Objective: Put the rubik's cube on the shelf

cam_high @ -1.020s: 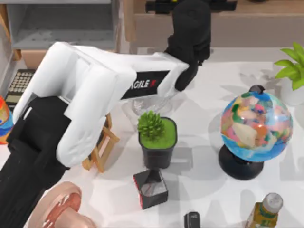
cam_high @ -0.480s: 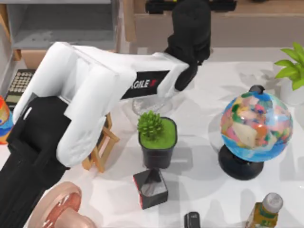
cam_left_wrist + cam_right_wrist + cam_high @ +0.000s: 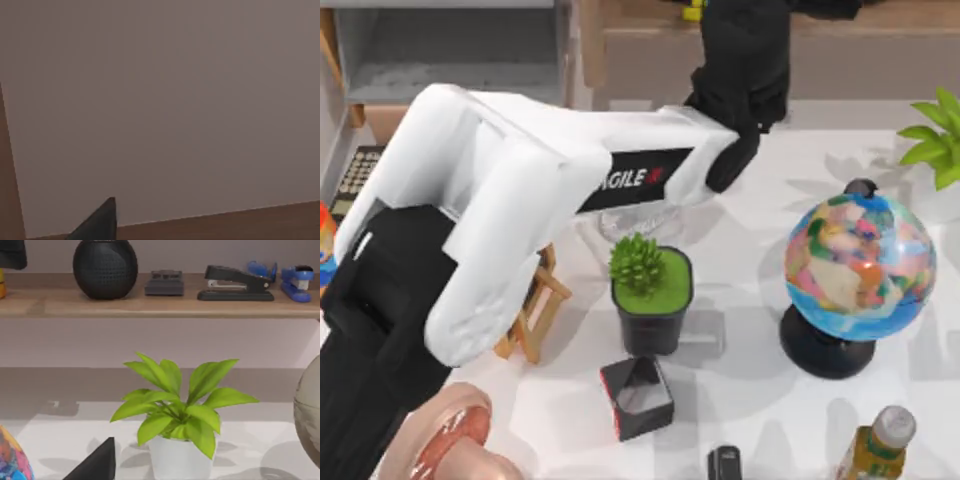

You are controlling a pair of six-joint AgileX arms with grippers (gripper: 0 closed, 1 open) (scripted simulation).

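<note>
**Left arm reaches over the shelf, cube at its gripper**

Top view: my left arm stretches from the near left of the table to the far middle. The left gripper (image 3: pixel 760 14) sits over the shelf (image 3: pixel 890 20), the long light-wood board above the beige panel. A speck of yellow, the rubik's cube (image 3: pixel 692 10), shows just left of the gripper's black body, touching it or nearly so, at the shelf board. How wide the gripper stands, and whether it has hold of the cube, I cannot tell. On the white table (image 3: pixel 750 400) stand a succulent in a black pot (image 3: pixel 650 292), a globe (image 3: pixel 860 265) to its right, a black-grey cube (image 3: pixel 638 398) near the pot, and a leafy plant (image 3: pixel 932 140) at the far right. A grey cubby (image 3: pixel 450 55) is at the far left.

Left wrist view: a plain beige panel close up, with a wood strip along its edge and a dark wedge of the gripper at the frame's edge.

Right wrist view: the right gripper (image 3: pixel 97 464), parked, faces the leafy plant; its opening cannot be told. Behind the plant the shelf carries a round black speaker (image 3: pixel 105 267), a black stapler (image 3: pixel 235 284) and a blue stapler (image 3: pixel 296 282). At the shelf's far left end, a yellow patch sits directly under a black shape.
</note>
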